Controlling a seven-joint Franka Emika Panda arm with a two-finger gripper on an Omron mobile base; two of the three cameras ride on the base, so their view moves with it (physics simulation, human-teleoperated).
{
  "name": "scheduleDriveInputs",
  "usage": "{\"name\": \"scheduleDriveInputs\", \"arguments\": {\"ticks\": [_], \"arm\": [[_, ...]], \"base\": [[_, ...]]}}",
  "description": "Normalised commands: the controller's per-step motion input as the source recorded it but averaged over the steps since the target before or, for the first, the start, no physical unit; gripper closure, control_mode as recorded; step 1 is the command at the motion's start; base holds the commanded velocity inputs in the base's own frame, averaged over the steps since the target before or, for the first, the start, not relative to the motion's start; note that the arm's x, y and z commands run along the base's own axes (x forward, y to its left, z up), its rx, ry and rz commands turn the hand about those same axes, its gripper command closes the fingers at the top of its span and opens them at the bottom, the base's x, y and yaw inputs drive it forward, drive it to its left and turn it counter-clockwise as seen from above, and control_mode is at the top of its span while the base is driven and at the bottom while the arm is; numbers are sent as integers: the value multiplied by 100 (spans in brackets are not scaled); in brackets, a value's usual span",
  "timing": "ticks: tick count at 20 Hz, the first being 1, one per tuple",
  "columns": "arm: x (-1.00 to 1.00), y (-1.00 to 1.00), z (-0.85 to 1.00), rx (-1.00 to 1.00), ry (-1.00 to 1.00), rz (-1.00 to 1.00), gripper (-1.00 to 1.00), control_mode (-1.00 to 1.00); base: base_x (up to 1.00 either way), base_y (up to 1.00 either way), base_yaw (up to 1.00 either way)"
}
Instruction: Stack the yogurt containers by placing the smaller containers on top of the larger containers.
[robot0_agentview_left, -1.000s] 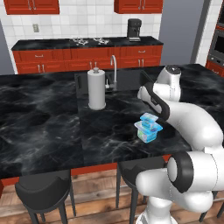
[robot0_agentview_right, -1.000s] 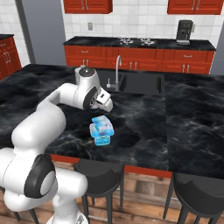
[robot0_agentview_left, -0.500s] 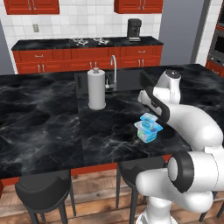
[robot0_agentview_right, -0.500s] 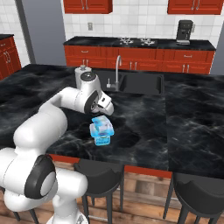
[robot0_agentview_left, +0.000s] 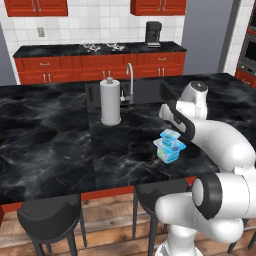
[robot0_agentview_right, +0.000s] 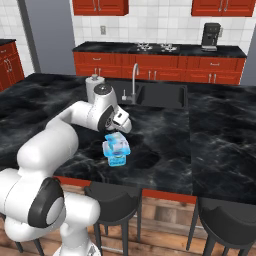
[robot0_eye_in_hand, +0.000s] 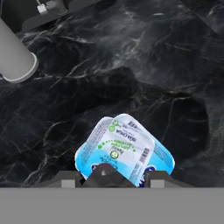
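The smaller container (robot0_agentview_left: 171, 135) (robot0_agentview_right: 114, 138), a light-blue cup with a white lid, rests on top of the larger container (robot0_agentview_left: 170, 153) (robot0_agentview_right: 117, 154) on the black marble counter. From above, the small cup's printed lid (robot0_eye_in_hand: 126, 146) sits turned a little against the larger container's blue rim (robot0_eye_in_hand: 162, 159). My gripper (robot0_agentview_left: 176, 125) (robot0_agentview_right: 123, 127) (robot0_eye_in_hand: 113, 179) hangs just above and behind the stack. Its jaws stand apart, open, with nothing between them.
A white paper-towel roll (robot0_agentview_left: 110, 102) (robot0_agentview_right: 92, 85) (robot0_eye_in_hand: 15, 57) stands upright behind the stack, near the sink (robot0_agentview_left: 145, 90) (robot0_agentview_right: 162, 95) and its faucet (robot0_agentview_left: 130, 80). Black stools (robot0_agentview_left: 50, 215) line the counter's front edge below.
The wrist has shifted very slightly; the stack has stayed in place.
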Motion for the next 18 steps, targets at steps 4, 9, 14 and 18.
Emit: {"name": "scheduleDriveInputs", "arguments": {"ticks": [4,9,14,18], "arm": [[0,-2,-3,0,0,0,100,-100],[3,0,-15,0,1,0,100,-100],[6,0,-18,0,1,0,100,-100],[11,0,-14,0,1,0,100,-100]], "base": [[0,0,0],[0,0,0],[0,0,0],[0,0,0]]}}
